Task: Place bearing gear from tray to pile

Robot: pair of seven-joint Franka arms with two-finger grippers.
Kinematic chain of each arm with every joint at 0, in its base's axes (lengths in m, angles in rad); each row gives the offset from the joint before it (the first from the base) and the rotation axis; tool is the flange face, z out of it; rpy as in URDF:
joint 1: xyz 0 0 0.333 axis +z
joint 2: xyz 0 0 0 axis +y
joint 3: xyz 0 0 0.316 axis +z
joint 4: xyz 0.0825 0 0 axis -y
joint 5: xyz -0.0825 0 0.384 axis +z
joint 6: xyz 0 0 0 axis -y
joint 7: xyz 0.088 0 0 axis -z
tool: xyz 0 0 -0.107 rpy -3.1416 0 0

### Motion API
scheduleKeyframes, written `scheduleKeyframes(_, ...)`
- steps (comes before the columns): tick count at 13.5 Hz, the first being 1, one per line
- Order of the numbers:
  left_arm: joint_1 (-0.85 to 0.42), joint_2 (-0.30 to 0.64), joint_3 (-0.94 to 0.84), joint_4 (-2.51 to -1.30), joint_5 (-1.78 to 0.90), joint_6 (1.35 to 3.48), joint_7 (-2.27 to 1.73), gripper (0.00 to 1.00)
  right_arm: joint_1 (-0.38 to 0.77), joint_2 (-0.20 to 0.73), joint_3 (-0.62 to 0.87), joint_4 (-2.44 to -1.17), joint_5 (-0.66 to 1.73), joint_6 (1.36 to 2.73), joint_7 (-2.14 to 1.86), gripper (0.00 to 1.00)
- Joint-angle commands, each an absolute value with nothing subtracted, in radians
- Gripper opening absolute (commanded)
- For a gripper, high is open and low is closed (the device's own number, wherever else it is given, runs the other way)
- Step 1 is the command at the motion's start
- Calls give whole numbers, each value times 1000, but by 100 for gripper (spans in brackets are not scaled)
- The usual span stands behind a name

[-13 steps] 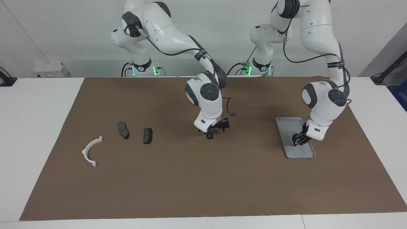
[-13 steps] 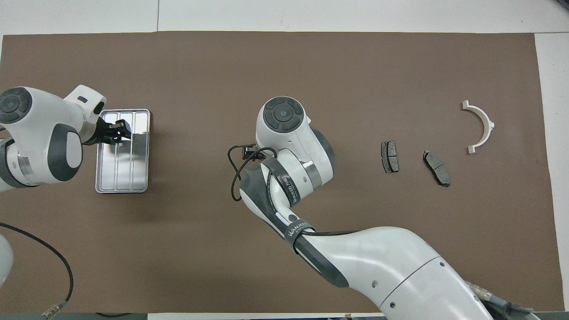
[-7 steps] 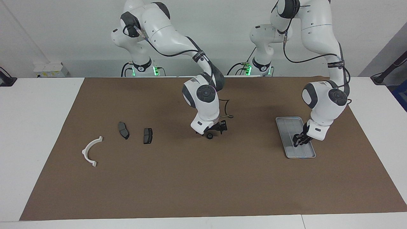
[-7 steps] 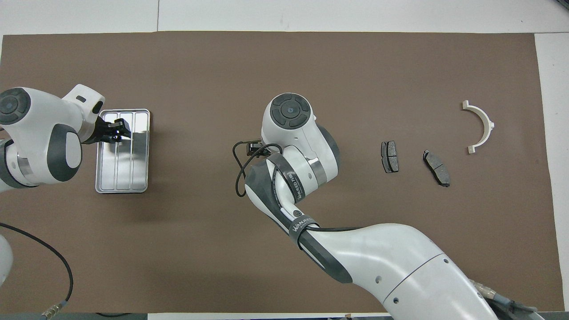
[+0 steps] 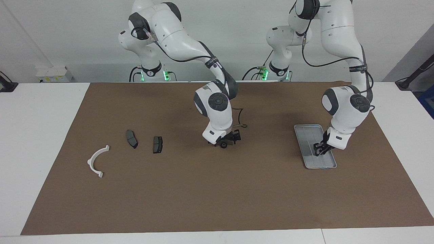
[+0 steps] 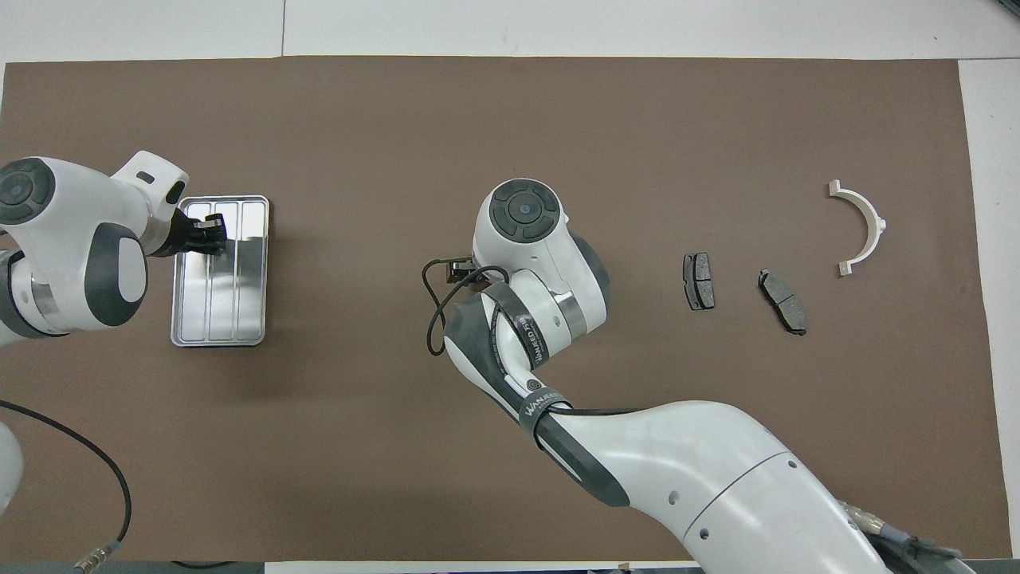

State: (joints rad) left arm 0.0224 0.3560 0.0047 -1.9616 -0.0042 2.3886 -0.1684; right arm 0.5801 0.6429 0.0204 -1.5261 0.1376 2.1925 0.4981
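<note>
The right gripper (image 5: 226,143) sits low at the middle of the brown mat (image 5: 217,189), its fingers around the small dark gear (image 5: 223,145); whether they pinch it I cannot tell. The left gripper (image 5: 318,151), fingers partly open and closing, hangs over the tray (image 5: 307,132). The pile (image 5: 130,144) lies toward the right arm's end.

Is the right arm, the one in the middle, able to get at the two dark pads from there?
Probably yes. Only bare mat lies between the right gripper, low over the small black gear, and the two dark pads, and that arm is bent, not stretched. The left gripper is over the tray.
</note>
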Motion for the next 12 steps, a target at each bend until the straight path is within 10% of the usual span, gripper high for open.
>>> scheduleKeyframes(1,18,348,9,-1999,6,2415,-178,5,574,615,28,-1577,161,2233,469,73)
scheduleKeyframes(6,3,351,9,-1944,5,2350,-245,0,572,615,28,-1571,161,2227,472,11)
scheduleKeyframes(12,-102,331,6,-1870,5,2223,-564,0,568,615,25,-1540,160,2198,472,0)
